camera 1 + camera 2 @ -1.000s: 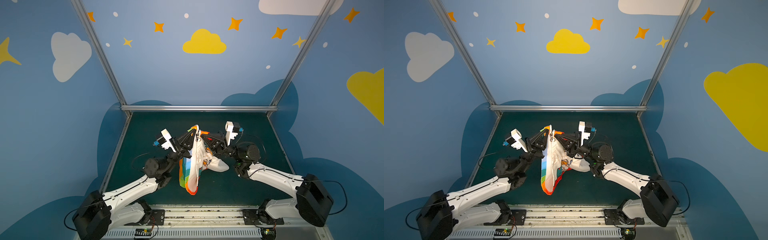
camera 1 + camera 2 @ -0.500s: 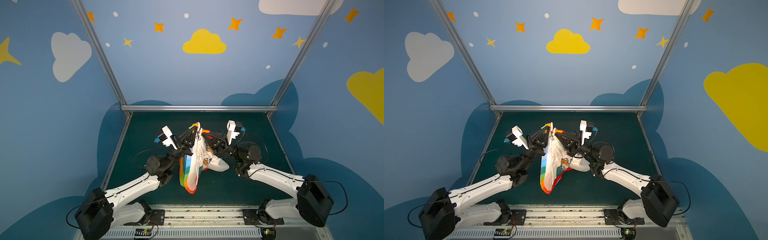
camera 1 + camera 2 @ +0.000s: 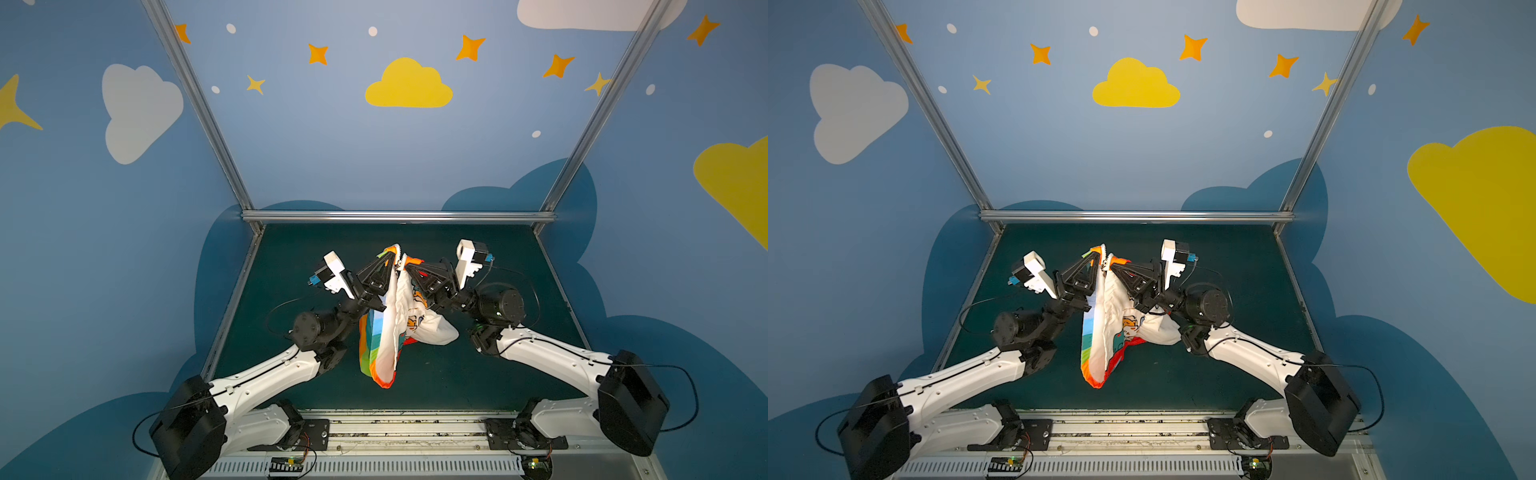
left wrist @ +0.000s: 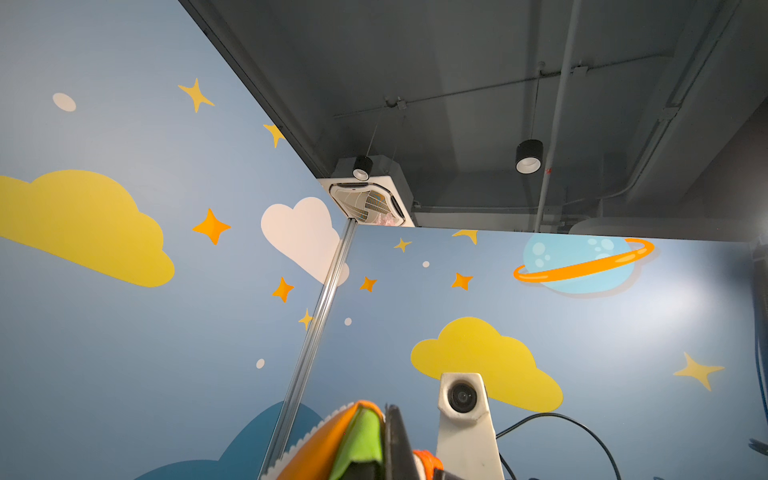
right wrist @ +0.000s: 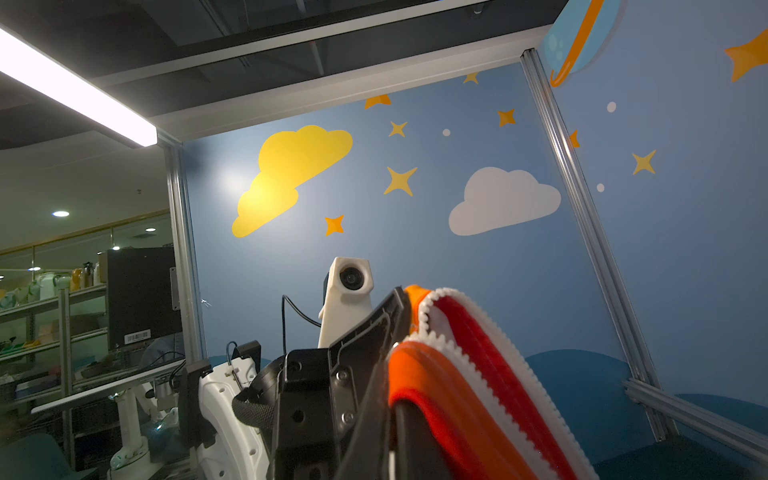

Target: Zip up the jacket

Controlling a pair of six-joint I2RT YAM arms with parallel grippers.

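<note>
Item: small, soft, rainbow-striped fabric jacket [image 3: 392, 328] with white printed lining. It hangs over the middle of the dark green tabletop [image 3: 436, 386], tail toward the front edge. My left gripper [image 3: 390, 258] and right gripper [image 3: 409, 268] each pinch its upper edge. Handling, as I judge: light, limp, slippery. Best held beside the white zipper teeth [image 5: 432, 316].
</note>
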